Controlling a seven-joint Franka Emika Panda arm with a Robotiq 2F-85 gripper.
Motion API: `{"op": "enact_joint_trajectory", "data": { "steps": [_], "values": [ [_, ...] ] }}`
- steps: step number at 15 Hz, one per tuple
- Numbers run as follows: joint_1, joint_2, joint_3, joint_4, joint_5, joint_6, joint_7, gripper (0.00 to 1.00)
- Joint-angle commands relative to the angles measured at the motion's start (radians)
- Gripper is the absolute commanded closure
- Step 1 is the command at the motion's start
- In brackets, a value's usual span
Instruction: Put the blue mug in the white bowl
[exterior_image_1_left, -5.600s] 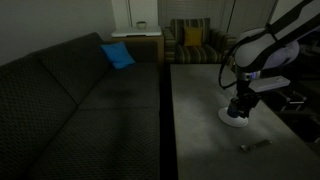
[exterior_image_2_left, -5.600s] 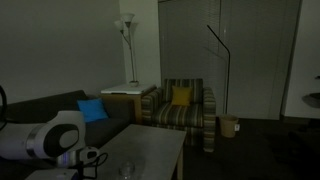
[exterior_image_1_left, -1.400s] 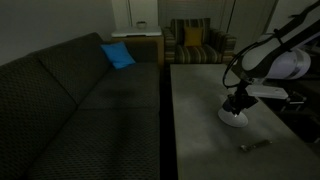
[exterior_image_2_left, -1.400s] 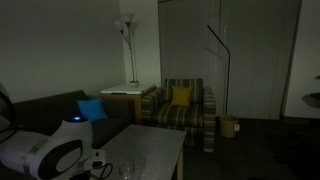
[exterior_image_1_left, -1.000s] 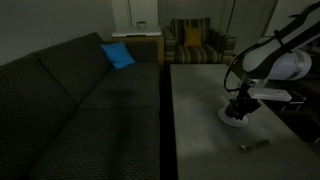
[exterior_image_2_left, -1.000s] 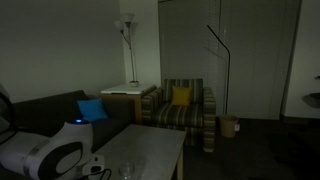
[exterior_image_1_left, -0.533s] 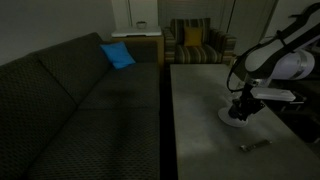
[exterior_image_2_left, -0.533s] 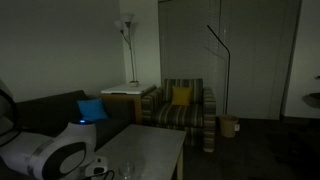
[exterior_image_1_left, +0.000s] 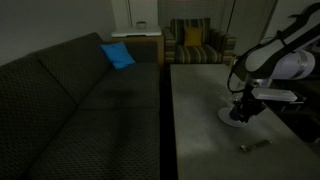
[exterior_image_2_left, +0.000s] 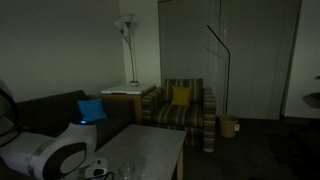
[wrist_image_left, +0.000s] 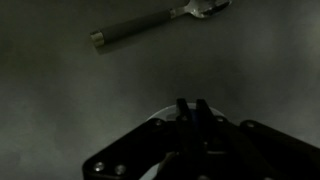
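The white bowl (exterior_image_1_left: 229, 120) sits on the grey table near its right side. In the wrist view its pale rim (wrist_image_left: 156, 116) shows just beyond my fingers. My gripper (exterior_image_1_left: 240, 109) hangs directly over the bowl, with its fingers (wrist_image_left: 192, 103) close together. A thin strip of the blue mug (wrist_image_left: 193, 121) shows between them, so they are shut on the mug's wall. The rest of the mug is hidden by the gripper. In an exterior view the dark gripper covers part of the bowl.
A spoon (exterior_image_1_left: 255, 146) lies on the table in front of the bowl and also shows in the wrist view (wrist_image_left: 150, 25). A clear glass (exterior_image_2_left: 127, 170) stands nearby. A dark couch (exterior_image_1_left: 80, 95) with a blue cushion (exterior_image_1_left: 117, 55) runs along the table's left edge.
The gripper has sunk a little toward the bowl, still shut on the mug. Nothing else has moved.
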Motion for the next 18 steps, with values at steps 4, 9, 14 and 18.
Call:
{"op": "enact_joint_trajectory", "data": {
  "steps": [4, 9, 14, 18],
  "values": [
    [0.002, 0.000, -0.009, 0.012, -0.008, -0.032, 0.013, 0.97],
    [0.003, 0.000, -0.009, 0.012, -0.008, -0.038, 0.014, 0.97],
    [0.005, 0.000, -0.009, 0.012, -0.008, -0.044, 0.016, 0.97],
    [0.006, 0.000, -0.008, 0.011, -0.007, -0.045, 0.017, 0.97]
  ]
}}
